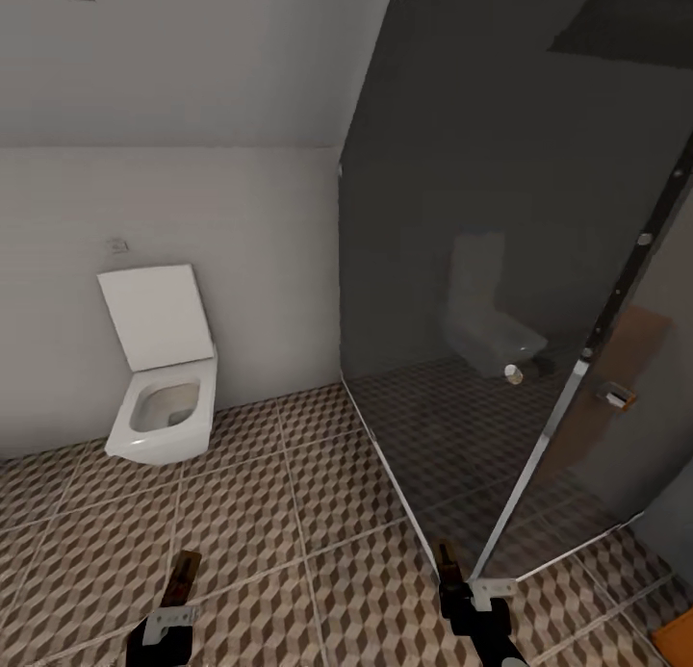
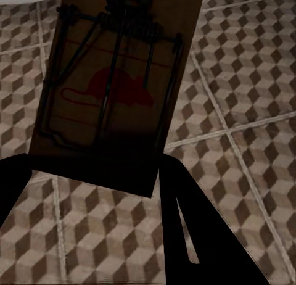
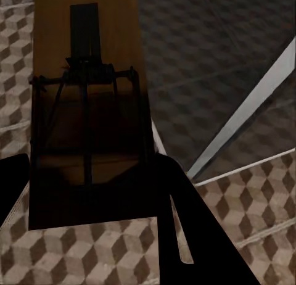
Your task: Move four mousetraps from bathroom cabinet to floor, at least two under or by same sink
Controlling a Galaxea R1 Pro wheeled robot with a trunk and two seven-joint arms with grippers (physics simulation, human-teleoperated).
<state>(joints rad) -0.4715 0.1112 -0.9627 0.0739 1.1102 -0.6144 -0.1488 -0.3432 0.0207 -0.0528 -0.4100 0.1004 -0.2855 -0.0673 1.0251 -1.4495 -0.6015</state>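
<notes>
Two mousetraps are out of the cabinet and in the grippers — one each — and none lies on the floor (image 1: 289,513) in these pictures. As a judgement, the fetching is half done at most: these two have yet to be set down, two more are unaccounted for, and no sink is in sight to place them by. Ahead stand a white toilet (image 1: 159,378) at far left against the wall and a dark glass shower screen (image 1: 481,292) at right, so the robot looks to be in transit across the tiles.

The left gripper (image 1: 173,604) sits low at near left, its jaws closed to a narrow gap on the near end of the left trap (image 2: 114,94). The wrist view shows that trap held flat between the two dark fingers (image 2: 203,235), wire spring and red mouse print facing the camera, the board reaching out over the cube-patterned tiles and clear of them.

The right gripper (image 1: 460,590) is at near right, just by the foot of the screen's metal frame. Its jaws are likewise narrowed on the near end of the right trap (image 3: 89,106), which is in shadow, its wire bar and black tab still legible. It too hangs above the tiles, touching nothing but the fingers.
</notes>
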